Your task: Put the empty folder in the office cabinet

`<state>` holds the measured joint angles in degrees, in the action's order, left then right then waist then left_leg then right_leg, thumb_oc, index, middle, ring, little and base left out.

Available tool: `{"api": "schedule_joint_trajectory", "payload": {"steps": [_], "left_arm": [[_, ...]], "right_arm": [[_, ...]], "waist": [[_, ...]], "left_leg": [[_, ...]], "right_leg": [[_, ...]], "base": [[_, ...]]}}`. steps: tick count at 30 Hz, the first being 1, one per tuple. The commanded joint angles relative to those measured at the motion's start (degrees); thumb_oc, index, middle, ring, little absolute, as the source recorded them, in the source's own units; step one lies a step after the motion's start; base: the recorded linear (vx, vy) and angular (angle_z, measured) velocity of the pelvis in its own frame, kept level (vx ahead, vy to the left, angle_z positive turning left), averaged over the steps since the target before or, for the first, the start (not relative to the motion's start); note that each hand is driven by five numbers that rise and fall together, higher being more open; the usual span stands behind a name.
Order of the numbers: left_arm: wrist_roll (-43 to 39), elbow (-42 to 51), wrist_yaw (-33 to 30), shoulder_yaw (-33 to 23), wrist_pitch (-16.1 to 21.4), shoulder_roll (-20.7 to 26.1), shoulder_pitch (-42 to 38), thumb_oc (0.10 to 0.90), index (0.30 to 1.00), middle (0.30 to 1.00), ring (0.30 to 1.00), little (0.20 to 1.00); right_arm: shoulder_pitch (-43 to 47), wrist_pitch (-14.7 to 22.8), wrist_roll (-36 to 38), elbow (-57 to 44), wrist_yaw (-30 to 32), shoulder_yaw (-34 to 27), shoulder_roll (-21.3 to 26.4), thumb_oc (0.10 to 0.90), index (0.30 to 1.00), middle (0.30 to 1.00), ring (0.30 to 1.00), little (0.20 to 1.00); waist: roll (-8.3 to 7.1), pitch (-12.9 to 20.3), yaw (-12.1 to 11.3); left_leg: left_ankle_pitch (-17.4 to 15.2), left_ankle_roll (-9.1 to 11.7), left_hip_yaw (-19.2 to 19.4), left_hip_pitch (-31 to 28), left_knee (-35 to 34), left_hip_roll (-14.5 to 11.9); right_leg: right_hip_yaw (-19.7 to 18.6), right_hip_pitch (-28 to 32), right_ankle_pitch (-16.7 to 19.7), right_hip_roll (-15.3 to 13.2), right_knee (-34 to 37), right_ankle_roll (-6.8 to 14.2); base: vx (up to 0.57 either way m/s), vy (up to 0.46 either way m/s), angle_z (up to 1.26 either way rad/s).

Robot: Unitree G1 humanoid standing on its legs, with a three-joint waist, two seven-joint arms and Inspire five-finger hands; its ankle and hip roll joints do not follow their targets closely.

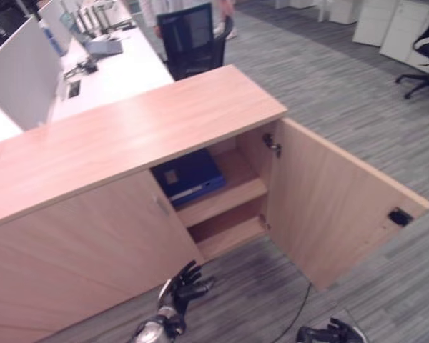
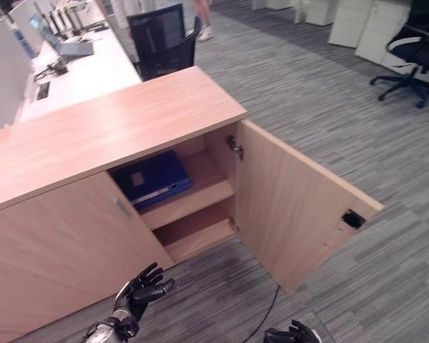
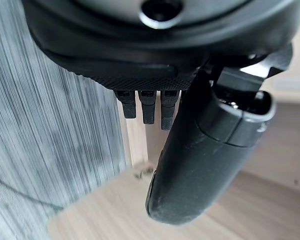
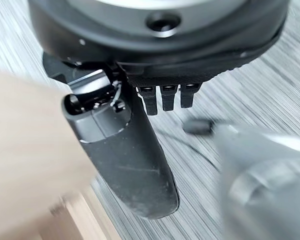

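**Folder lying on the upper shelf of the open cabinet**

Folder (image 1: 191,176), dark blue with a pale label on its spine, is seen lying flat on the upper shelf (image 1: 232,194) of the office cabinet (image 1: 129,128); neither hand is touching it.

At the far left, a white desk (image 1: 121,71) with a pale partition screen (image 1: 21,75) is seen behind the cabinet, and small dark items lie on the desk. A black office chair (image 1: 193,39) stands at the end of that desk, just behind the cabinet's top.

The cabinet's closed left door (image 1: 79,243) is seen flush with the front. Below it, near the bottom edge of the head views, the left hand (image 1: 186,284) is raised before the closed door with its fingers spread and straight, nothing being held. In its own wrist view the thumb (image 3: 200,160) is seen extended, with pale wood past it.

To the right of the folder, the lower shelf (image 1: 229,232) is seen bare. The right door (image 1: 329,207) is swung wide open over the grey carpet (image 1: 343,100), a hinge (image 1: 272,145) showing at its inner edge and a dark latch (image 1: 399,216) near its outer edge.

The right hand (image 1: 329,333) is seen low, near the bottom edge, beneath the open door; in its wrist view the thumb (image 4: 135,165) is extended and nothing is gripped. White cabinets (image 1: 393,25) and another chair (image 1: 423,64) stand at the far right.
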<state>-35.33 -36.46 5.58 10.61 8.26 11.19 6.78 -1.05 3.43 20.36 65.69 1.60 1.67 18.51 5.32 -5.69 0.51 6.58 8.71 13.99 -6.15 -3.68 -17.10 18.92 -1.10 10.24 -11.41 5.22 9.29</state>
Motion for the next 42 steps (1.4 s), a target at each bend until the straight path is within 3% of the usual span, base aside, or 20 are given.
{"api": "schedule_joint_trajectory", "payload": {"steps": [1,2,3,5,7,8,9,10,11,12,14,15,21,28,36,42], "left_arm": [[-1.39,5.76,1.2,-3.77,4.74,4.14,-3.85,0.8,0.9,0.9,0.9,0.9],[-1.97,5.83,1.34,-3.46,4.24,3.48,-3.91,0.8,0.9,0.9,0.9,0.9],[-1.98,5.83,1.34,-3.44,4.23,3.45,-3.94,0.8,0.9,0.9,0.9,0.9],[-2.49,5.29,0.95,-2.49,3.88,2.65,-5.38,0.8,0.9,0.9,0.9,0.9],[-1.96,4.9,0.75,-1.19,3.95,2.19,-6.29,0.8,0.9,0.9,0.9,0.9],[-1.87,5.33,0.56,-0.65,4.01,2.09,-6.17,0.8,0.9,0.9,0.9,0.9],[-1.87,5.33,0.55,-0.66,4.01,2.1,-6.2,0.8,0.9,0.9,0.9,0.9],[-1.96,5.36,0.55,-0.6,4.04,1.91,-6.08,0.8,0.9,0.9,0.9,0.9],[-1.96,5.36,0.55,-0.6,4.04,1.92,-6.1,0.8,0.9,0.9,0.9,0.9],[-1.9,5.21,0.4,-0.56,4.2,1.76,-6.23,0.8,0.9,0.9,0.9,0.9],[-1.86,4.98,0.58,-0.48,4.35,1.88,-6.17,0.8,0.9,0.9,0.9,0.9],[-1.57,4.52,1.06,-0.77,4.32,2.14,-5.82,0.8,0.9,0.9,0.9,0.9],[-1.12,3.83,1.67,-1.45,3.89,3.03,-2.83,0.8,0.9,0.9,0.9,0.9],[-1.05,4.26,1.98,-1.99,3.92,4.35,-1.51,0.8,0.9,0.9,0.9,0.9],[-0.79,4.65,3.24,1.38,3.75,6.09,-1.23,0.8,0.9,0.9,0.9,0.9],[-0.98,5.07,3.75,2.98,3.32,6.9,-0.8,0.8,0.9,0.9,0.9,0.9]], "right_arm": [[3.89,1.23,0.01,0.58,0.12,1.82,-2.46,0.8,0.9,0.9,0.9,0.9],[4.61,1.36,1.02,0.89,0.37,1.38,-1.66,0.8,0.9,0.9,0.9,0.9],[4.64,1.36,1.04,0.91,0.36,1.36,-1.62,0.8,0.9,0.9,0.9,0.9],[3.97,1.51,2.98,0.43,0.84,0.16,-0.73,0.8,0.9,0.9,0.9,0.9],[4.01,1.5,3.94,0.58,1.4,-0.48,0.29,0.8,0.9,0.9,0.9,0.9],[4.29,1.29,4.13,0.61,1.79,-0.35,0.97,0.8,0.9,0.9,0.9,0.9],[4.31,1.29,4.12,0.61,1.79,-0.36,0.96,0.8,0.9,0.9,0.9,0.9],[4.4,1.31,4.12,0.77,1.76,-0.4,1.08,0.8,0.9,0.9,0.9,0.9],[4.42,1.31,4.12,0.77,1.75,-0.41,1.07,0.8,0.9,0.9,0.9,0.9],[4.72,1.41,4.04,1.02,1.97,-0.36,1.32,0.8,0.9,0.9,0.9,0.9],[5.27,1.39,4.22,1.12,2.14,-0.51,1.42,0.8,0.9,0.9,0.9,0.9],[5.75,1.7,4.29,1.18,1.96,-0.3,1.28,0.8,0.9,0.9,0.9,0.9],[6.07,2.56,5.25,-0.01,1.64,-1.62,1.78,0.8,0.9,0.9,0.9,0.9],[11.58,3.25,5.85,-1.67,2.72,-3.61,7.82,0.8,0.9,0.9,0.9,0.9],[28.24,3.98,7.5,0.87,3.75,-0.41,16.62,0.8,0.9,0.9,0.9,0.9],[36.53,4.35,8.29,1.2,3.72,2.93,18.63,0.8,0.9,0.9,0.9,0.9]], "waist": [[-2.79,0.78,-0.04],[-1.91,0.51,0.13],[-1.77,0.52,0.17],[-1.68,-0.83,0.9],[-2.37,-2.05,1.92],[-3.03,-2.09,1.36],[-3.13,-1.92,1.37],[-3.56,-1.89,0.55],[-3.65,-1.77,0.54],[-4.29,-2.06,-0.98],[-4.7,-2.38,-1.4],[-4.37,-2.55,-1.55],[-3.78,-0.34,-0.5],[-3.91,0.83,-0.98],[-4.56,1.85,-3.11],[-4.97,2.09,-4.45]], "left_leg": [[-3.65,1.16,2.25,-1.31,4.45,1.92],[-0.09,1.78,2.01,0.0,8.94,-0.2],[-0.09,1.94,1.86,0.17,9.13,-0.43],[6.59,2.78,0.33,4.24,16.02,-3.46],[7.53,1.88,-1.39,6.0,20.88,-3.46],[2.58,-0.11,-5.18,8.03,21.37,1.83],[2.74,-0.24,-5.13,8.22,21.24,1.99],[-1.18,-1.24,-7.15,9.38,19.97,5.6],[-1.03,-1.35,-7.09,9.51,19.84,5.74],[-4.62,-2.55,-9.61,12.16,15.7,10.54],[-5.49,-2.44,-10.38,12.95,15.11,11.53],[-5.74,-2.49,-12.52,11.61,12.26,12.78],[-5.98,-3.52,-12.95,4.4,5.09,13.12],[-6.14,-4.03,-12.16,1.48,2.2,13.04],[-6.5,-4.33,-12.26,-0.14,0.44,13.12],[-6.3,-4.24,-12.86,-0.12,0.02,13.02]], "right_leg": [[-1.17,1.4,-5.55,-0.81,-1.76,1.82],[-1.99,2.74,-7.69,1.57,-1.16,0.29],[-1.91,2.71,-7.74,1.77,-1.18,0.15],[-2.23,4.4,-9.38,2.93,-0.85,-1.82],[-2.93,5.46,-10.28,3.12,-0.94,-3.13],[-5.18,5.88,-11.13,3.13,-1.01,-3.26],[-5.18,5.64,-11.0,2.97,-0.99,-3.21],[-6.39,6.11,-11.35,3.05,-1.06,-3.12],[-6.41,5.93,-11.24,2.9,-1.05,-3.06],[-8.09,6.73,-11.69,3.44,-1.09,-2.87],[-8.77,7.06,-12.01,3.3,-1.38,-2.7],[-9.9,7.06,-12.46,4.53,-2.07,-2.87],[-10.84,7.88,-12.19,5.41,-2.24,-3.0],[-10.42,9.24,-12.5,5.56,-1.85,-2.56],[-9.31,10.61,-12.72,5.51,-1.23,-1.96],[-8.91,10.78,-12.79,5.63,-1.26,-2.0]], "base": [[0.09,-0.33,-0.44],[0.07,-0.259,-0.63],[0.07,-0.246,-0.71],[0.04,-0.189,-0.34],[0.09,-0.22,-0.08],[0.11,-0.136,-0.01],[0.14,-0.107,-0.2],[0.06,-0.043,-0.61],[0.18,-0.104,-0.73],[0.15,-0.073,-0.76],[0.13,-0.061,-0.7],[0.11,-0.017,-0.91],[0.12,0.022,-0.52],[0.05,0.009,0.1],[0.04,0.005,0.05],[0.02,-0.003,0.04]]}}
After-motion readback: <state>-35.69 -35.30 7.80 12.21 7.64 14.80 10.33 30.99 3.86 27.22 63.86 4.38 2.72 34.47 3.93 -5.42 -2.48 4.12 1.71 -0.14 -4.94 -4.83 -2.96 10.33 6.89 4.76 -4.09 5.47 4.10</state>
